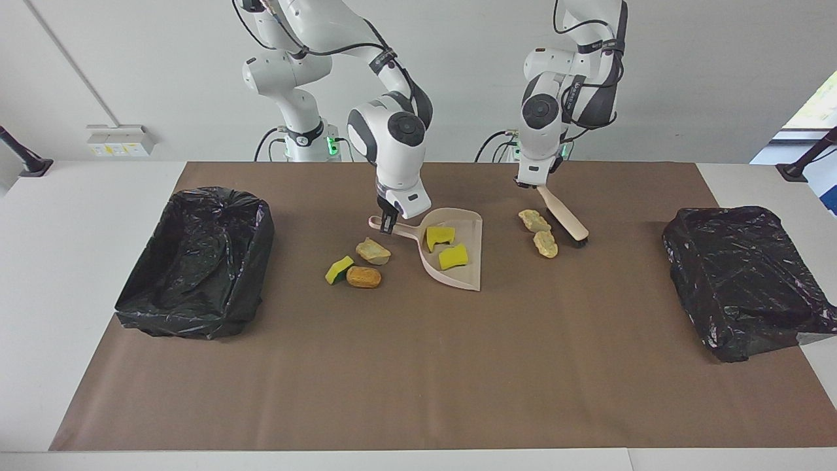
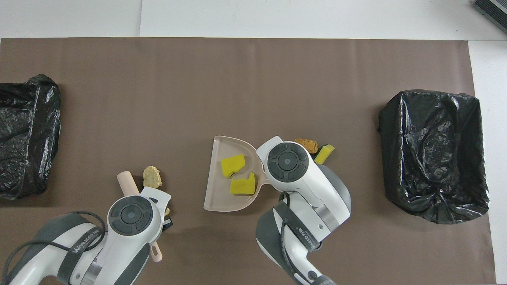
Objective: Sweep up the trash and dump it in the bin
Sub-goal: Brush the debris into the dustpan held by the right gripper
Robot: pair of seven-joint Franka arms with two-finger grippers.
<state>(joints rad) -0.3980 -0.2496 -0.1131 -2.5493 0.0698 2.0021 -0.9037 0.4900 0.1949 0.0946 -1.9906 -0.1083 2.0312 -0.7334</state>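
My right gripper (image 1: 388, 224) is shut on the handle of the pale pink dustpan (image 1: 467, 275), which lies on the mat and holds two yellow sponge pieces (image 1: 440, 235) (image 1: 453, 256). My left gripper (image 1: 535, 186) is shut on the beige brush (image 1: 562, 221). The brush slants down, its bristles low beside two beige lumps (image 1: 534, 220) (image 1: 545, 243), toward the left arm's end. A green-backed sponge (image 1: 339, 269), an orange lump (image 1: 363, 277) and a tan lump (image 1: 373, 251) lie beside the dustpan, toward the right arm's end. In the overhead view the arms hide both grippers.
A black-lined bin (image 1: 196, 261) stands at the right arm's end of the brown mat, another (image 1: 745, 281) at the left arm's end. In the overhead view they show as the bin (image 2: 433, 154) and the bin (image 2: 23, 134), with the dustpan (image 2: 220, 198) between the arms.
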